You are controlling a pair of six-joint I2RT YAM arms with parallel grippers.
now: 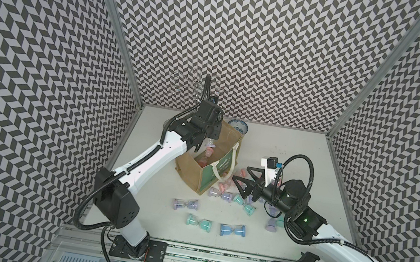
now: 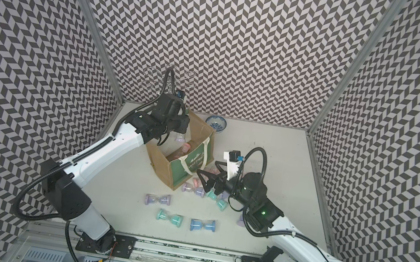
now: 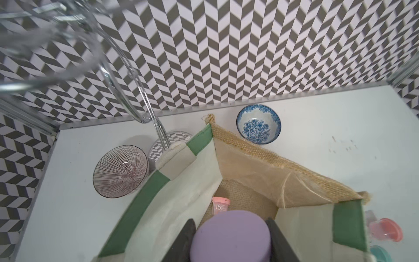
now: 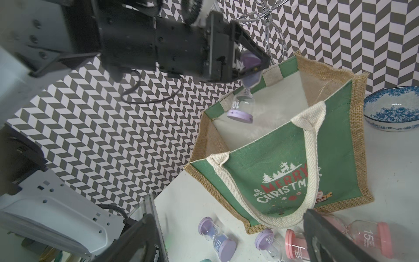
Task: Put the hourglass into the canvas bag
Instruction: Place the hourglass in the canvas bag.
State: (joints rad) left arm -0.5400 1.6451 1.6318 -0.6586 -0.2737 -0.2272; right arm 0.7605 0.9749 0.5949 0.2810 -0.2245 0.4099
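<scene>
**Risk at the rim: lilac-capped clear glass hourglass hangs over the tan burlap canvas bag**

The left fingers are clamped narrow on the hourglass's upper cap. Its lower cap dangles below them, inside the bag's mouth but close to the green-and-white rim. Released here, I judge it could clip that rim and tip outward toward the white bowl with fine dark radial lines. It could also drop onto the pink-capped hourglass on the bag floor beneath the fingers, glass against glass. The right fingers stand wide and empty above loose pastel hourglasses on the white desk. They are near the cream rope handle, and a forward drift could snag it.
</scene>
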